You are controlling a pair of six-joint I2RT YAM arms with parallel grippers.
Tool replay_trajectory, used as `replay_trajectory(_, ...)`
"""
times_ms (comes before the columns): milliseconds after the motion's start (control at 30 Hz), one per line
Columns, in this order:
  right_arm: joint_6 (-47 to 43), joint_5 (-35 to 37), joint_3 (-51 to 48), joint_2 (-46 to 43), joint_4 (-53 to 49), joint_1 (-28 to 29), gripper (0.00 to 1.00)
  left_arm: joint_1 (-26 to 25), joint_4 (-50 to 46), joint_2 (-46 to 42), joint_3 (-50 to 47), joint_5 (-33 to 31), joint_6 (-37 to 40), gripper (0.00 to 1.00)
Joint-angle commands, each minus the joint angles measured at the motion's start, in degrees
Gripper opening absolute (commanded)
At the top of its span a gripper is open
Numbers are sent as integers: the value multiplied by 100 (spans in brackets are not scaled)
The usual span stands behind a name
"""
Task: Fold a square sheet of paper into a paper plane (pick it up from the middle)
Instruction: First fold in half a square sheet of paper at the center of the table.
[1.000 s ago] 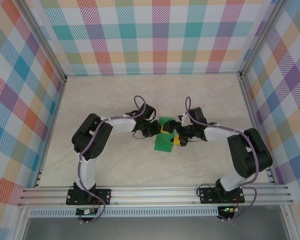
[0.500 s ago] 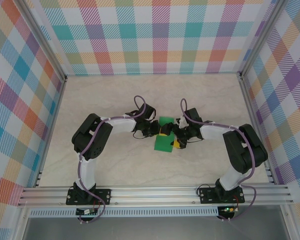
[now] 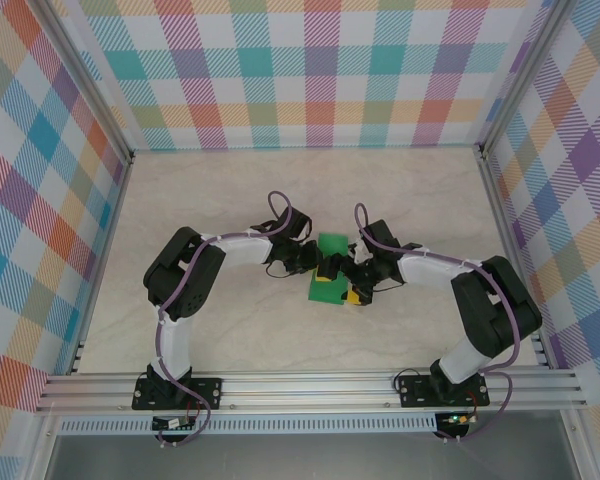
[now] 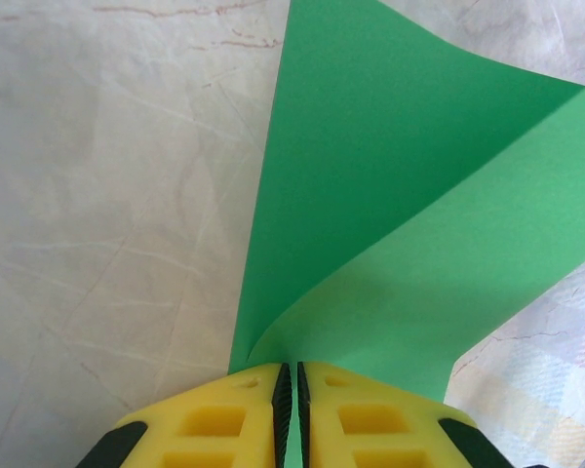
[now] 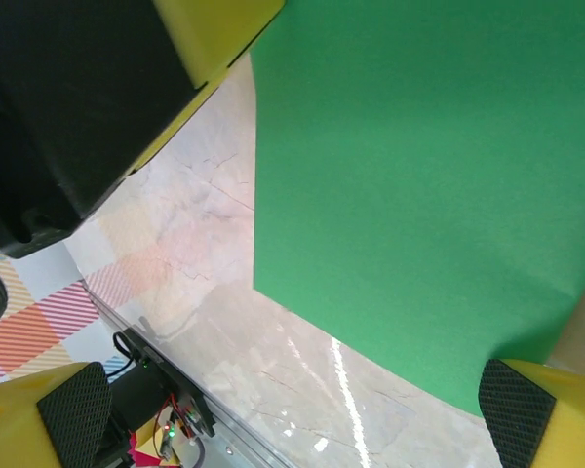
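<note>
My left jaws are slightly open at the square sheet of paper (image 4: 390, 214), which bends up off the counter (image 4: 107, 195) between my arms. My right jaws, wide apart, have just moved in closer around its other side. I think a fold comes next.

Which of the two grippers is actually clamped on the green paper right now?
Neither: the left gripper's yellow fingers are slightly open at the square sheet of paper. The right gripper is wide open, holding nothing.
</note>
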Motion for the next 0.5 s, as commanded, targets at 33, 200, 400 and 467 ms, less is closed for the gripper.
replay_trajectory(33, -57, 101, -73, 161, -274, 18, 100, 69, -458, 111, -155, -229, 69, 15)
replay_trajectory(200, -50, 69, -36, -9, -262, 18, 100, 70, -458, 114, -159, -224, 67, 15)
replay_trajectory(400, 34, -1, -5, -359, 20, 18, 99, 70, -480, 110, -158, -221, 86, 15)
replay_trajectory(467, 83, -71, 8, -307, 132, 16, 95, 70, -475, 107, -155, -220, 88, 15)
